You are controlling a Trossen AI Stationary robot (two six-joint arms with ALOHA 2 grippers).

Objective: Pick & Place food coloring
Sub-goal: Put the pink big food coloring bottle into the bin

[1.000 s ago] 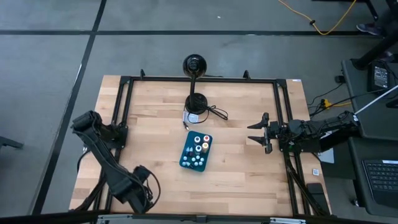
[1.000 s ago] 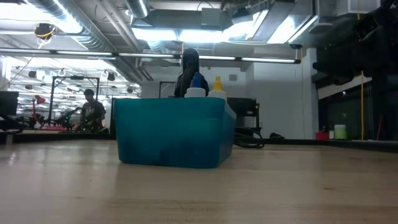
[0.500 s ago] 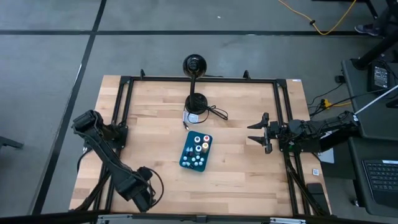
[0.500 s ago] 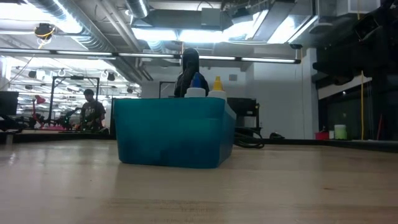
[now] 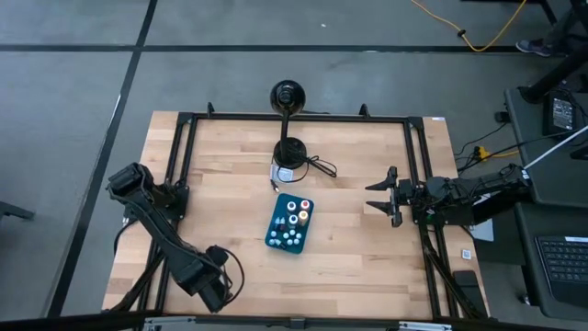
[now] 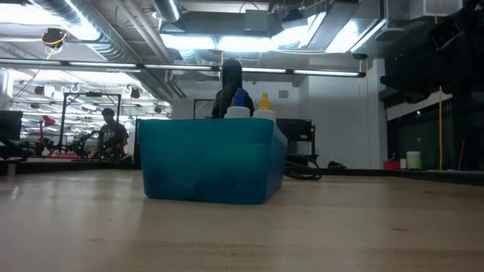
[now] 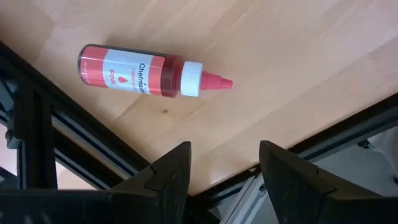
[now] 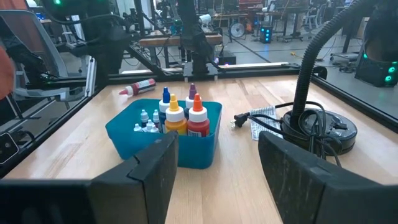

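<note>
Red food coloring bottle point(image 7: 149, 75) lies flat on the bench point(image 7: 298, 43) before the left claw point(image 7: 224, 171), fingers parted, holding nothing; right claw point(image 8: 214, 165) part open.

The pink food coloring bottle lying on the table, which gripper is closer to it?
Left. The left gripper hovers open right over the pink bottle at the table's near-left corner. The right gripper waits open at the table's right side, beyond the teal tray.
</note>
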